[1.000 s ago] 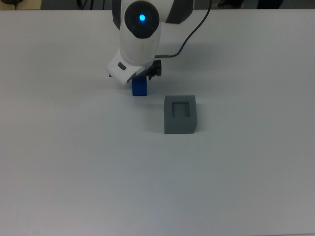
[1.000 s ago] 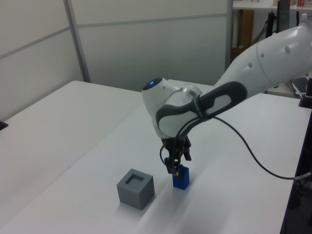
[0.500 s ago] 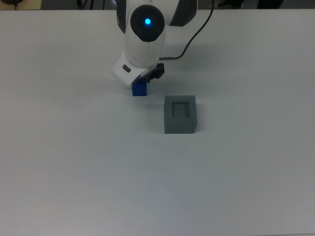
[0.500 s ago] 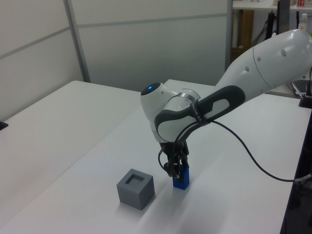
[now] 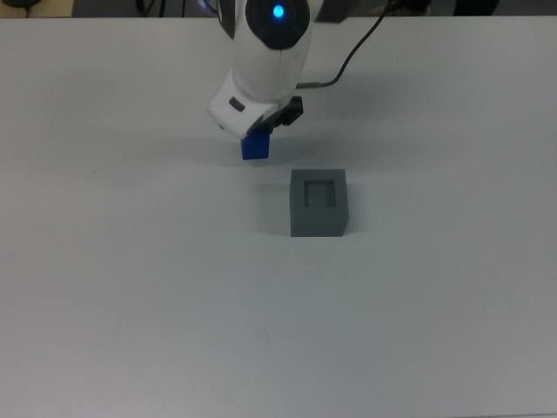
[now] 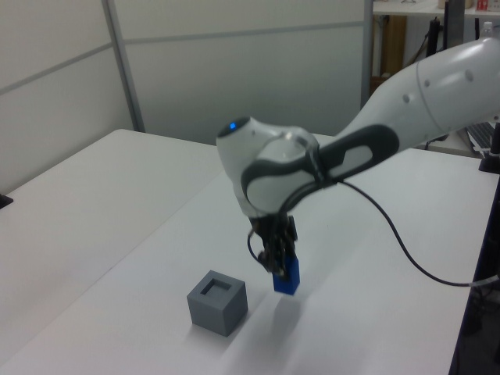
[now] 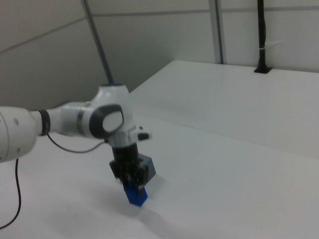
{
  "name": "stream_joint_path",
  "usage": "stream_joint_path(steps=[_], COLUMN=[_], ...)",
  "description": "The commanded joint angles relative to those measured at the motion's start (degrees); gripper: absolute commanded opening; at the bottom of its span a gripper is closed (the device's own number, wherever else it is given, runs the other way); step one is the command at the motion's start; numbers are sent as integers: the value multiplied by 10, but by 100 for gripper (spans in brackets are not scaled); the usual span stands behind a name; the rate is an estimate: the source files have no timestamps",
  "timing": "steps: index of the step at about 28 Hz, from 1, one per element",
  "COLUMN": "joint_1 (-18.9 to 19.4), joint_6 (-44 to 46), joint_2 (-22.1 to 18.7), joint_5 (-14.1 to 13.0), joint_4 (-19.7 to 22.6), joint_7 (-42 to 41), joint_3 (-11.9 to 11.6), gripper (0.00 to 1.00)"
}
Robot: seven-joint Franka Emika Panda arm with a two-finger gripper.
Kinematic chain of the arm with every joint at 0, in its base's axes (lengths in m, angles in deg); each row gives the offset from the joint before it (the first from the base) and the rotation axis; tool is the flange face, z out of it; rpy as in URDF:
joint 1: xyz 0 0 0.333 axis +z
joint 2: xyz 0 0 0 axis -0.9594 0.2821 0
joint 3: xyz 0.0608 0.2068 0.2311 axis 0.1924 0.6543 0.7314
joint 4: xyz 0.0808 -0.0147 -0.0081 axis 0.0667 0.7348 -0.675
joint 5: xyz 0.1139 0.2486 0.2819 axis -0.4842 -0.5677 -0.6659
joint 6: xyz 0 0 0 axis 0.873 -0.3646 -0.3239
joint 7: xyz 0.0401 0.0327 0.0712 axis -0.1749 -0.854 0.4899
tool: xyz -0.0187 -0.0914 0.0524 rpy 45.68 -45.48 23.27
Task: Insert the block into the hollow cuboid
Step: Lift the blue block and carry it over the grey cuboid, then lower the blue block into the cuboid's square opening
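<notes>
The bright-blue block hangs just above the white table, tilted, with my gripper shut on its upper part. The left view shows the block clear of the table with its shadow below; the right view shows the block under my gripper. The grey hollow cuboid stands on the table with its square recess facing up, below and to the right of the block in the top view. The cuboid is at the block's left in the left view, and the cuboid sits behind my gripper in the right view.
A black cable runs from the arm toward the top view's upper edge. The white table spreads wide around the cuboid. Wall panels stand behind the table in the left view.
The block was resting on the table under my gripper; now it is lifted off the surface, tilted, and shifted slightly toward the top view's right and up.
</notes>
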Motion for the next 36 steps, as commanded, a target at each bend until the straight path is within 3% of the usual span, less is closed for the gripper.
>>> stream_joint_path(steps=[1, 5, 9, 11, 16, 22, 36], joint_1=[0, 1, 3, 3, 3, 4, 13], joint_6=[49, 47, 43, 42, 35, -25, -19], joint_2=[-5, 8, 24, 45, 99, 118, 119], joint_5=[-7, -33, -33, -31, -31, -31, -29], joint_4=[-85, -135, -158, -180, -234, -235, -222], joint_7=[16, 31, 51, 62, 78, 116, 176], joint_3=[1, 1, 6, 24, 40, 49, 59], gripper=[18, 18, 18, 18, 18, 18, 18])
